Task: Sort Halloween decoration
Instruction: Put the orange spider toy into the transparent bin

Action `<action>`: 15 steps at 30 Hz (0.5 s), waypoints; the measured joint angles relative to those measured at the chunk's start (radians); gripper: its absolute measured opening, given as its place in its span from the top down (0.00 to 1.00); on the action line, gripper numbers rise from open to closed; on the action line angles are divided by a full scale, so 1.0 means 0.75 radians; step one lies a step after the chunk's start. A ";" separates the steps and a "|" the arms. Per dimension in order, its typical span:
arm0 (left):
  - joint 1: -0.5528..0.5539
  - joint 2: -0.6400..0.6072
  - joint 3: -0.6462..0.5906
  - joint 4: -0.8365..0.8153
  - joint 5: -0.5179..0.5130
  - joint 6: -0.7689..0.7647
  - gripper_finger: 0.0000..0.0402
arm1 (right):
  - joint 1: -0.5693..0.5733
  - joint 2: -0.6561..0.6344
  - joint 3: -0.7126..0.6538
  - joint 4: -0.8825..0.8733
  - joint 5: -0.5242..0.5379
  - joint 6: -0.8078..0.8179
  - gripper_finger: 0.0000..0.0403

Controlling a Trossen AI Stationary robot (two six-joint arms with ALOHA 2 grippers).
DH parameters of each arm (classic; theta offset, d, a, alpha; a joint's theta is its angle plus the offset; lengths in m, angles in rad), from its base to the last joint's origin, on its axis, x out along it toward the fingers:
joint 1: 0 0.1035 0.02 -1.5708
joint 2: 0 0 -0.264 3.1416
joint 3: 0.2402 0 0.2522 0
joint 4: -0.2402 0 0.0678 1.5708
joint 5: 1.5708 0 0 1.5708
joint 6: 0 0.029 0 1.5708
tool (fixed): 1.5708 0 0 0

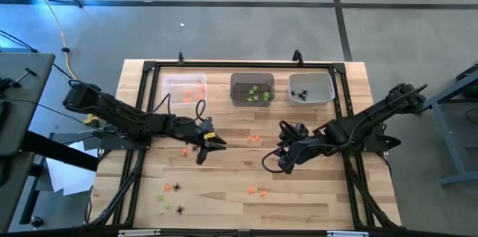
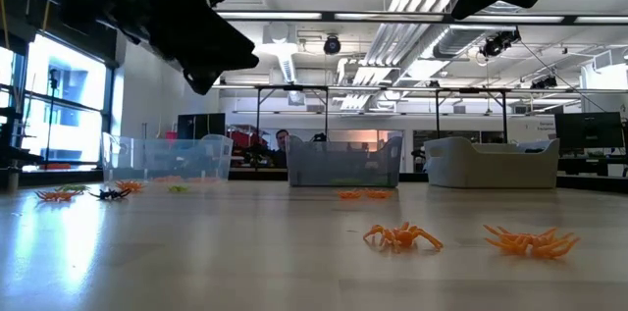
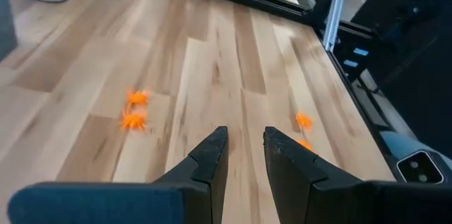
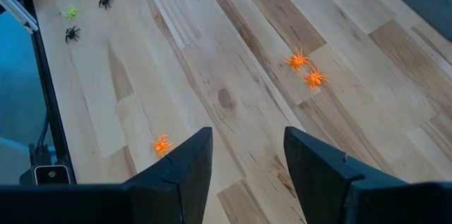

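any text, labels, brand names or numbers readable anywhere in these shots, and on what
None can be read.
The three bins carry no label that shows.
The table is bare wood, with no print.
The left tool has a small yellow tag with nothing readable on it, and the right tool shows no marking.
Screens and signs in the room behind, in the low view, are too small and blurred to read.

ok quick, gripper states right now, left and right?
Left gripper: open with a narrow gap, holding nothing, above the table.
Right gripper: wide open, empty, above the table.
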 joint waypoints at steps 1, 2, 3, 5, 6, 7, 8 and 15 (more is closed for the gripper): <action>-0.010 0.020 0.012 0.002 -0.003 0.000 0.81 | 0.000 0.001 0.000 0.000 0.001 0.000 0.57; -0.021 0.042 0.025 0.002 -0.003 0.001 0.81 | 0.000 0.001 0.000 0.000 0.000 0.000 0.57; -0.033 0.068 0.039 0.003 -0.003 0.001 0.81 | 0.000 0.001 0.000 0.000 0.000 0.000 0.57; -0.052 0.121 0.071 0.000 -0.002 0.001 0.81 | 0.000 0.001 0.000 0.000 0.000 0.000 0.57; -0.061 0.147 0.090 0.002 -0.002 0.001 0.81 | 0.000 0.001 0.000 0.000 0.000 0.000 0.57; -0.070 0.176 0.111 0.006 -0.002 0.001 0.81 | 0.000 0.000 0.000 0.000 0.000 0.000 0.57; -0.080 0.208 0.131 0.010 -0.002 0.002 0.81 | 0.000 0.001 0.000 0.000 0.000 0.000 0.57; -0.103 0.422 0.296 0.008 -0.003 0.052 0.81 | 0.000 0.001 0.000 0.001 0.000 0.000 0.57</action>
